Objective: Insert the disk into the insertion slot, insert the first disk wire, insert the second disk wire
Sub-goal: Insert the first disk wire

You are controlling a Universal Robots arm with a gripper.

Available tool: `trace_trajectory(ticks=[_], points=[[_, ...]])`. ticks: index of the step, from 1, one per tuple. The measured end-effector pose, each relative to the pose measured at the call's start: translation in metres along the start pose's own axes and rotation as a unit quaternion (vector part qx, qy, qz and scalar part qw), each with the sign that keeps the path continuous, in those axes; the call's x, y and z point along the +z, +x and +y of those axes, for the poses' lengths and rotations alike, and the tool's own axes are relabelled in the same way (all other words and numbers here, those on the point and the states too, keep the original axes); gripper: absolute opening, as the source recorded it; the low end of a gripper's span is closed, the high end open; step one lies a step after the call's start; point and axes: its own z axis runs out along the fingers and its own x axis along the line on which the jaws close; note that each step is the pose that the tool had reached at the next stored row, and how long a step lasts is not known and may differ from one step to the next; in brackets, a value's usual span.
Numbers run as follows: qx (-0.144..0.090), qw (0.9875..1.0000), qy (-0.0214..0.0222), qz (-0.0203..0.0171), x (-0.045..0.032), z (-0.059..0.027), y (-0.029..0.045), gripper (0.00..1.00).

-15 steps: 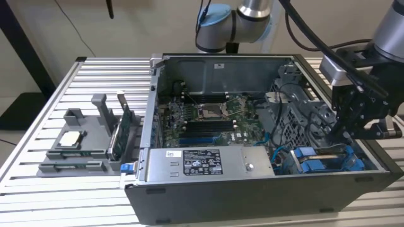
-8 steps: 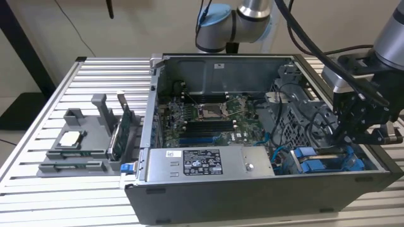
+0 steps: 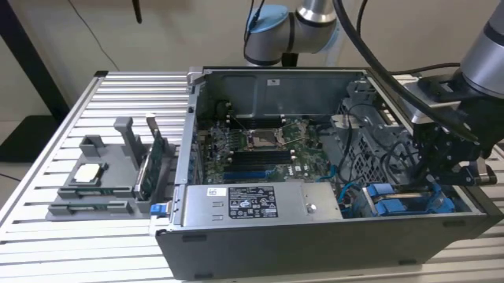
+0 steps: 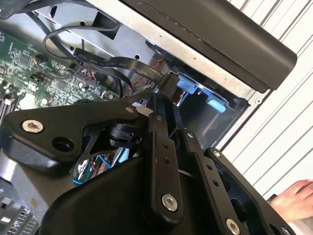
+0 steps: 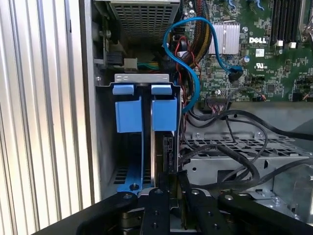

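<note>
The disk (image 5: 164, 113), in its blue carrier, sits in the insertion slot (image 5: 104, 147) at the case's front corner, beside a second blue carrier (image 5: 128, 115). In the exterior view the same blue carriers (image 3: 398, 203) lie low in the case on that view's right, with my gripper (image 3: 450, 177) just above them. My gripper (image 4: 164, 100) is shut on the black connector (image 4: 168, 82) of a flat black disk wire (image 4: 112, 62), pressed against the disk's back edge next to a blue tab (image 4: 188, 88). The first wrist view shows the gripper (image 5: 169, 196) at the disk's edge.
A grey labelled power-supply box (image 3: 252, 203) lies along the case's near side. A blue cable (image 5: 191, 73) loops beside the bay, and several black cables (image 5: 234, 147) loop over the metal cage. A person's hand (image 4: 293, 200) rests outside the case. A grey fixture (image 3: 98, 177) holds parts at the exterior view's left.
</note>
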Motion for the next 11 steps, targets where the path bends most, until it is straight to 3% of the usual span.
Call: trace_trajectory(ticks=[9, 11], points=[[0.000, 1.0000, 0.0000, 0.0004, -0.0026, -0.0005, -0.0001, 0.19], [-0.001, 1.0000, 0.0006, 0.0062, -0.0029, -0.0005, -0.0003, 0.19]])
